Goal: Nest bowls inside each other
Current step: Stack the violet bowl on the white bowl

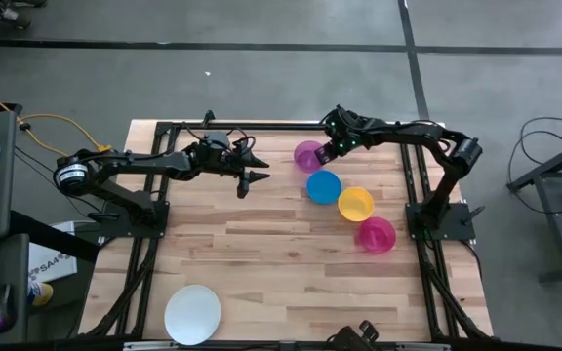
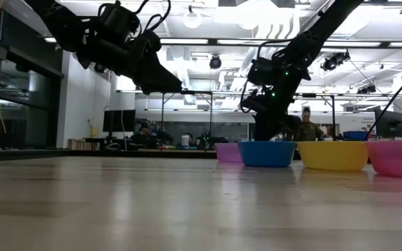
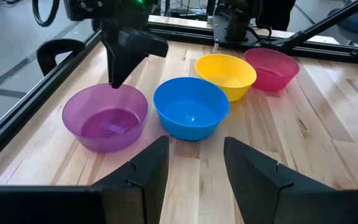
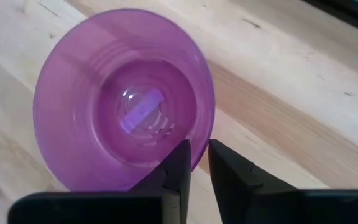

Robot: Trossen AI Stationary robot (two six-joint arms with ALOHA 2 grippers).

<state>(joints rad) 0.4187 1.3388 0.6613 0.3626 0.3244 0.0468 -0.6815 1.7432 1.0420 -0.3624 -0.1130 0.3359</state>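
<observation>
Four small bowls stand in a row on the table, right of its middle: purple, blue, yellow and red-pink, each on its base. A larger white bowl rests near the front edge at the left. My right gripper comes down on the purple bowl at its right side, fingers nearly together over the rim. My left gripper hangs open above the table left of the row, holding nothing. My right gripper has the purple bowl's rim, on the side toward the table's right edge, between its two fingers. One finger stands inside the bowl, the other outside. The fingers slant steeply down from above. The bowl sits upright with its base on the table.
Black frame rails run along the table's far edge and both sides. Bare wood lies in the middle and at the front of the table. A person shows in the room behind the bowls.
</observation>
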